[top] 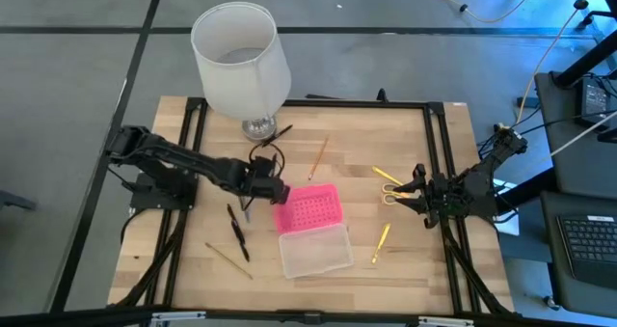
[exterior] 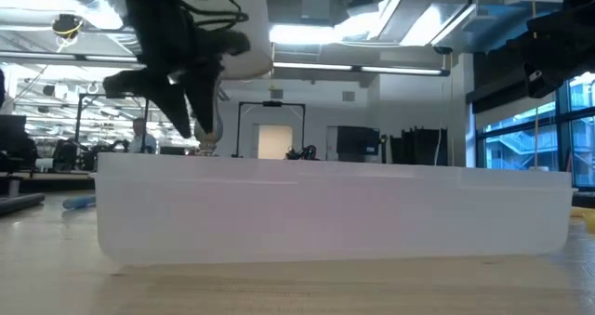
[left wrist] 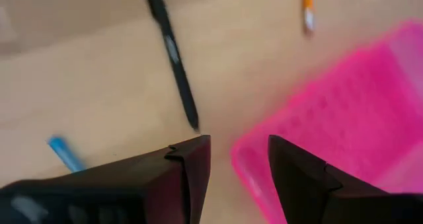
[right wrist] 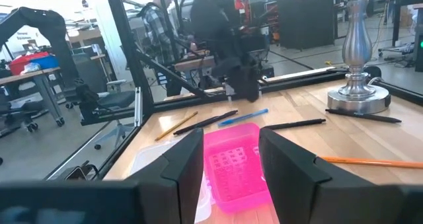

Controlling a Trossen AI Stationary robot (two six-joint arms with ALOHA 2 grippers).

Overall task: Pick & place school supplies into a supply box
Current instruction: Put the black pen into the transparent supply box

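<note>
The supply box lies open mid-table, its pink lid [top: 308,208] flat beside its clear base [top: 314,251]. My left gripper [left wrist: 238,148] hangs open, tipped downward, well above the table at the lid's left edge [left wrist: 254,161], with nothing between its fingers. A black pen [left wrist: 173,59] and a blue pen [left wrist: 63,151] lie on the wood next to it. Further school supplies lie flat around the box: a tan pencil [top: 228,259], an orange pencil [top: 318,158], a yellow pencil [top: 382,242] and yellow scissors [top: 388,184]. My right gripper [top: 405,194] waits open and level at the right, beside the scissors.
A white-shaded lamp [top: 241,62] on a metal foot [right wrist: 357,95] stands at the table's far edge, with another black pen [right wrist: 297,124] near it. A black frame [top: 439,163] borders the tabletop. Bare wood shows near the front edge.
</note>
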